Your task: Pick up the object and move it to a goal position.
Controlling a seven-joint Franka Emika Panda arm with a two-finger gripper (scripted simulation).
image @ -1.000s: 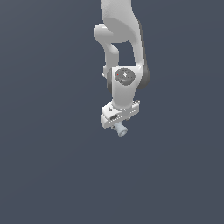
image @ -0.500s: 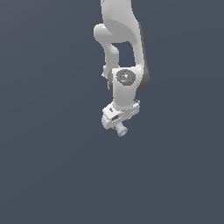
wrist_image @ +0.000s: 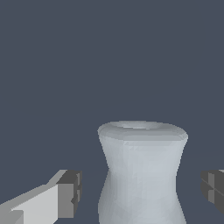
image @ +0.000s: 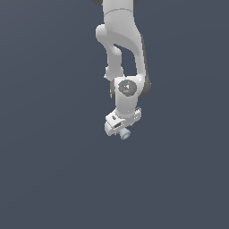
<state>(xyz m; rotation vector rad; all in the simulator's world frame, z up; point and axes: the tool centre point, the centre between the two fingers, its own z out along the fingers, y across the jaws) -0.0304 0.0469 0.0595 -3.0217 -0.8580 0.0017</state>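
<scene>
The object is a small pale blue-grey stubby cylinder with a wider flange, standing between my fingers in the wrist view. My gripper is open around it. One dark finger pad and the other each stand a small gap away from its sides. In the exterior view the object shows just under the white gripper, near the middle of the dark grey surface.
The white arm comes down from the top of the exterior view. Nothing but the plain dark grey surface shows around it.
</scene>
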